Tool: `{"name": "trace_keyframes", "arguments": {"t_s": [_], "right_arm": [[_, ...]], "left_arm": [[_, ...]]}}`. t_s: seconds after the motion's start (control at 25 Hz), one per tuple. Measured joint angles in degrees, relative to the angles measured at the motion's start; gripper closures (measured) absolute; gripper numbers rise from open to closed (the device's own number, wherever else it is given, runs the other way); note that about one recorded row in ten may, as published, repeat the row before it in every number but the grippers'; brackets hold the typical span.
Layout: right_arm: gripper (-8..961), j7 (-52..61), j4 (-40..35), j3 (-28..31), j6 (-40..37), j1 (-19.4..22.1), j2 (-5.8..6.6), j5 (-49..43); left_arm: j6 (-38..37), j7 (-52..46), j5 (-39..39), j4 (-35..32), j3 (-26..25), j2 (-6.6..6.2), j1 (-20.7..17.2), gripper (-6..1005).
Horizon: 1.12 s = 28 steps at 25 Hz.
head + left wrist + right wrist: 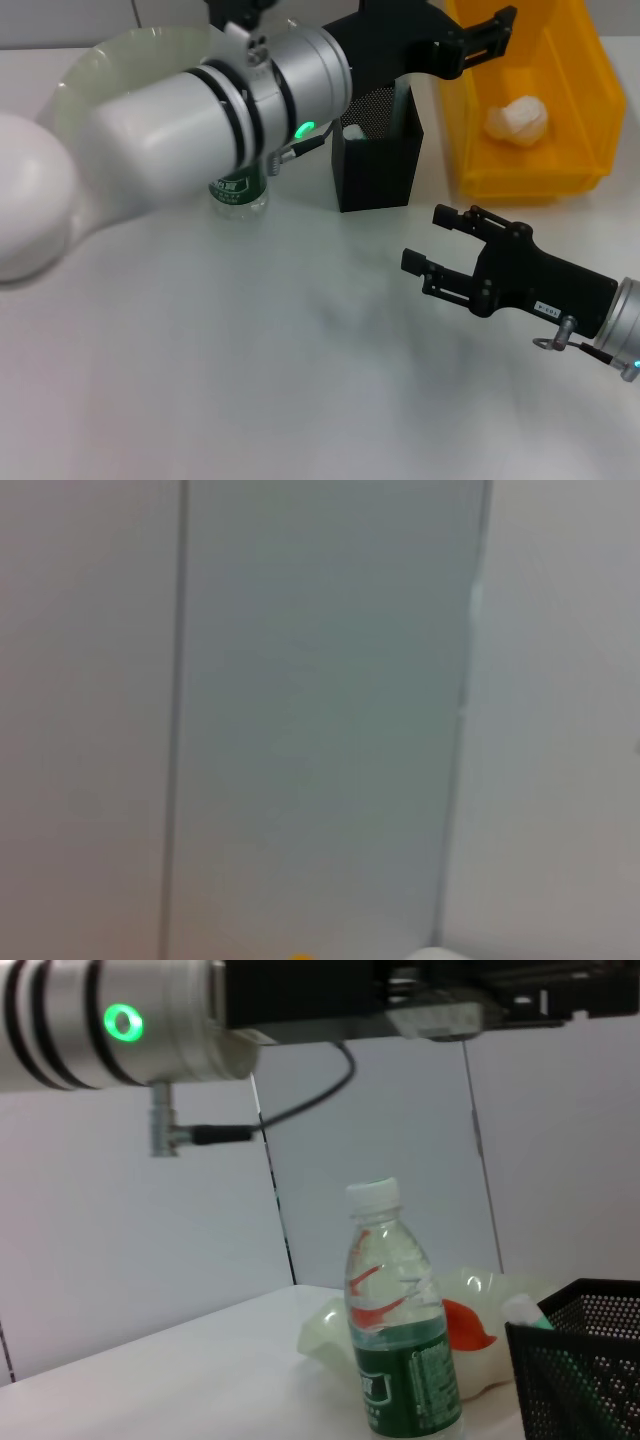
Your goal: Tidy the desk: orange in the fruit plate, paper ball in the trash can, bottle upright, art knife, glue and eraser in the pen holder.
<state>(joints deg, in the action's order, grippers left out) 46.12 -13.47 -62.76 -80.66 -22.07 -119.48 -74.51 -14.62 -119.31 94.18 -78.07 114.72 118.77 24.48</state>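
My left arm reaches across the desk, and its gripper [490, 40] hangs open and empty above the left side of the yellow trash can [585, 110]. The white paper ball [517, 120] lies inside that can. The black mesh pen holder [378, 160] stands just left of it, with a white-capped item [520, 1310] poking out. The bottle [400, 1330] stands upright beside the holder, half hidden by my left arm in the head view. The orange [465, 1325] rests in the pale-green fruit plate [100, 60]. My right gripper [432, 240] hovers open over the table at the right. The art knife and eraser are out of view.
The white tabletop [250, 360] stretches in front of the bottle and holder. My left forearm [200, 110] spans the space above the plate and bottle. The left wrist view shows almost only grey wall panels [320, 700].
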Motion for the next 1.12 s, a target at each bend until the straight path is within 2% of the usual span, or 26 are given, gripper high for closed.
{"name": "trace_keyframes", "arguments": {"t_s": [0.12, 0.28, 0.36, 0.44, 0.48, 0.52, 0.64, 0.68, 0.72, 0.8, 0.88, 0.96, 1.12], "right_arm": [[190, 0.0, -0.1, 0.2, -0.1, 0.0, 0.03, 0.0], [190, 0.0, -0.1, 0.3, -0.2, 0.0, 0.11, 0.1], [191, 0.0, -0.1, 0.3, -0.2, -0.1, 0.12, 0.1], [191, 0.0, -0.1, 0.3, -0.2, -0.1, 0.13, 0.1], [191, 0.0, -0.1, 0.3, -0.2, -0.1, 0.13, 0.1], [191, 0.1, -0.1, 0.3, -0.3, -0.1, 0.13, 0.1], [191, 0.1, -0.1, 0.3, -0.4, -0.1, 0.13, 0.1], [191, 0.1, -0.1, 0.3, -0.4, 0.0, 0.13, 0.1], [191, 0.1, -0.1, 0.3, -0.5, 0.0, 0.13, 0.1], [191, 0.2, -0.1, 0.3, -0.9, 0.0, 0.13, 0.1], [191, 0.2, -0.1, 0.3, -1.9, 0.1, 0.18, -0.1], [190, 0.2, -0.2, 0.2, -3.8, 0.2, 0.36, -0.4], [190, 0.2, -1.4, -0.3, -9.9, 1.2, 1.39, -1.3]], "left_arm": [[-7.1, 4.3, -4.9, -1.9, -3.8, 0.06, -1.7, 214], [-19.2, 17.6, -19.0, -0.9, -10.7, 0.08, -3.6, 192], [-26.0, 23.1, -25.7, 1.7, -14.6, 0.03, -3.9, 192], [-36.5, 27.8, -32.7, 7.1, -20.2, -0.01, -3.4, 192], [-36.5, 27.8, -32.7, 7.1, -20.2, -0.01, -3.4, 192], [-45.4, 30.6, -36.5, 12.7, -24.9, -0.04, -2.2, 192], [-58.6, 34.7, -37.7, 22.8, -31.9, -0.22, 0.8, 192], [-58.6, 34.7, -37.7, 22.8, -31.9, -0.22, 0.8, 192], [-65.3, 37.6, -37.4, 28.7, -35.3, -0.56, 2.6, 192], [-71.6, 41.3, -36.0, 35.2, -38.6, -1.12, 4.0, 191], [-72.8, 42.5, -35.1, 36.4, -39.6, -1.25, 4.0, 191], [-74.5, 46.6, -29.4, 38.6, -42.6, -1.95, 2.4, 191], [-74.7, 47.9, -24.3, 39.0, -44.4, -2.53, -0.1, 191]]}}
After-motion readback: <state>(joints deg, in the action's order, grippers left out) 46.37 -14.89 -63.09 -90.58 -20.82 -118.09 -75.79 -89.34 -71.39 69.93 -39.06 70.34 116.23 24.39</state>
